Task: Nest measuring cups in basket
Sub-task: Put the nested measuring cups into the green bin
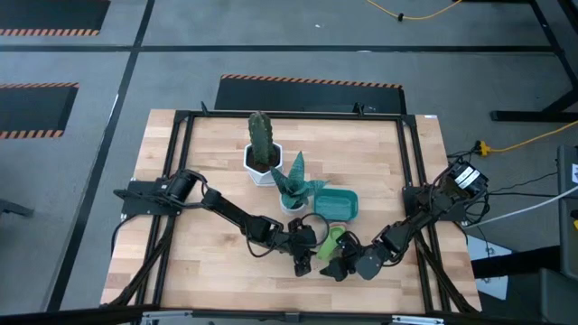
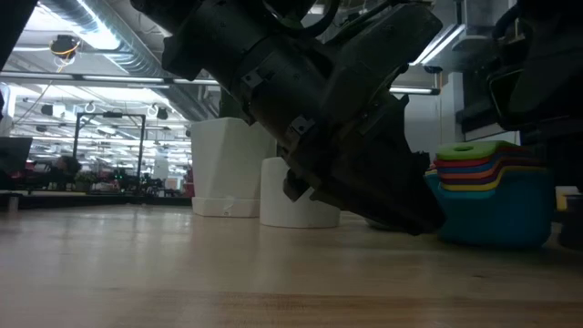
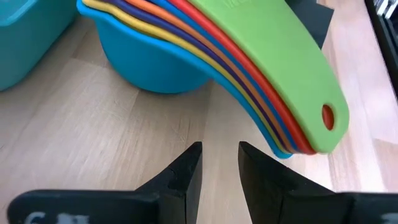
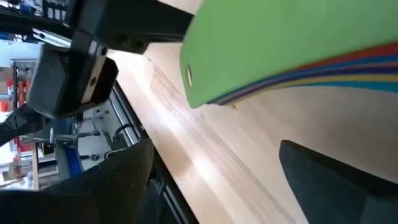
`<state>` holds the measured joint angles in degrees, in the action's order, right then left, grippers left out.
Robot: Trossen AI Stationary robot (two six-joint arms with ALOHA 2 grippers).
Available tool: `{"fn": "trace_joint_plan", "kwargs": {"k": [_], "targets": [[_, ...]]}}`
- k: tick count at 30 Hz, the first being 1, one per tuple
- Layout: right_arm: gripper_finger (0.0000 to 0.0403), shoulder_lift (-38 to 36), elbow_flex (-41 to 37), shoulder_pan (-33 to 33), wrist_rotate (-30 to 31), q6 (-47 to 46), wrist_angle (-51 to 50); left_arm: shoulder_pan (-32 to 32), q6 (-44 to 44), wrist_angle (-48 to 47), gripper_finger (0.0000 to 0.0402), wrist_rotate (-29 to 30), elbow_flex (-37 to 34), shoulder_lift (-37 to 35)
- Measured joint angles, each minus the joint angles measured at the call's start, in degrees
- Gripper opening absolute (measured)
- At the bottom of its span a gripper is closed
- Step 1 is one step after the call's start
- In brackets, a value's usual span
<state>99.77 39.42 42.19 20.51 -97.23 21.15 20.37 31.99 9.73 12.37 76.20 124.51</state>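
The measuring cups (image 3: 186, 37) are nested in one stack, green on top and the big blue one at the bottom. The blue bowl (image 3: 155, 68) stands on the table beside the teal basket (image 1: 336, 205), not inside it. The stacked handles (image 3: 292, 93) jut out above the wood. My left gripper (image 3: 221, 165) is open by a narrow gap, just short of the bowl and under the handles. My right gripper (image 4: 216, 149) is wide open, one finger on each side below the handles' free end (image 4: 249, 68).
Two white plant pots stand to the left of the basket, one with a cactus (image 1: 262, 149) and one with a succulent (image 1: 293, 185). Black frame rails (image 1: 411, 181) run along the table's sides. Bare wood lies to the left (image 1: 199, 262).
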Motion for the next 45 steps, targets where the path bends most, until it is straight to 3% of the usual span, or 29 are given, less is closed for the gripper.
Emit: {"fn": "trace_joint_plan", "kwargs": {"k": [6,12,16,22,28,45], "targets": [[0.0353,0.0,0.0,0.04,-5.39,-0.06,-0.02,0.0,-2.4,0.3,0.0097,0.23,-0.02,0.01],[0.0353,0.0,0.0,0.73,-4.71,-3.43,-0.04,-0.01,-2.47,0.25,0.0097,0.23,-0.02,0.02],[0.0353,0.0,0.0,4.25,0.65,-7.12,0.1,-0.01,-2.51,0.25,0.0097,0.23,-0.02,0.02],[0.0353,0.0,0.0,11.24,14.29,-12.36,0.02,-0.1,-2.53,1.26,0.0097,0.58,-0.02,0.02],[0.0353,0.0,0.0,13.84,24.92,-13.29,-0.22,-0.12,-2.58,1.54,0.0097,0.28,-0.02,0.02],[0.0353,2.89,-0.02,7.53,25.34,-13.39,-0.35,-0.2,-2.64,4.33,0.0097,0.19,-0.02,0.02]]}}
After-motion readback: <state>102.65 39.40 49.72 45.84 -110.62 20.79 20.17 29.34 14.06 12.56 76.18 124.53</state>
